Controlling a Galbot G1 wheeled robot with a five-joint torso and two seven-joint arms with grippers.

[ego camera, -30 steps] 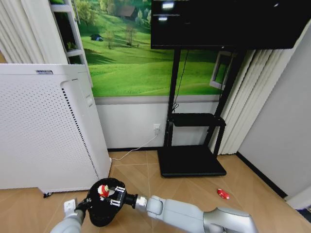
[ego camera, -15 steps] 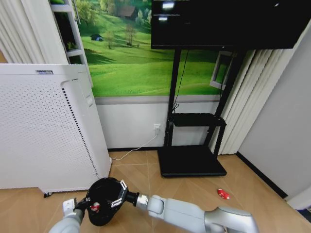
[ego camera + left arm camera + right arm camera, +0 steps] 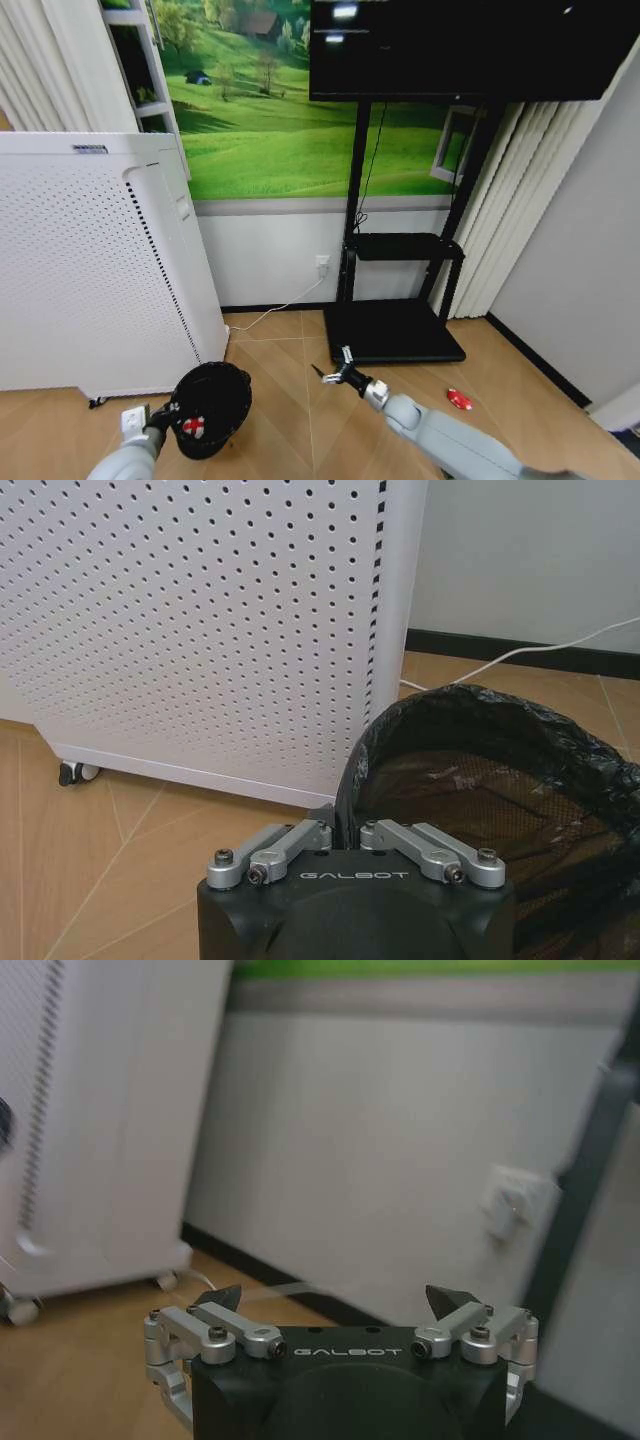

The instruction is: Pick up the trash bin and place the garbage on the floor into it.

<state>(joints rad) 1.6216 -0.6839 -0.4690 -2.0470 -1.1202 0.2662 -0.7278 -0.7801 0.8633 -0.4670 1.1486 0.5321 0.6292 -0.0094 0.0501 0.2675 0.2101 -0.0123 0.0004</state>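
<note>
The black trash bin (image 3: 214, 405) hangs low at the left over the parquet floor (image 3: 290, 375), lined with a black bag (image 3: 480, 770). My left gripper (image 3: 170, 414) is shut on its near rim (image 3: 352, 780), one finger inside and one outside. A red-and-white piece of garbage (image 3: 196, 427) lies inside the bin. My right gripper (image 3: 335, 376) is open and holds nothing, out over the floor to the right of the bin, its fingertips (image 3: 226, 1295) spread wide. A small red bit of garbage (image 3: 459, 399) lies on the floor at the right.
A big white perforated appliance on castors (image 3: 100, 270) stands close behind the bin at the left. The flat black TV-stand base (image 3: 393, 331) lies just beyond my right gripper. A white cable (image 3: 275, 312) runs to a wall socket (image 3: 323, 264).
My right gripper has let the red-and-white piece drop into the bin and swung away to the right, open. The left gripper still holds the bin, at about the same height.
</note>
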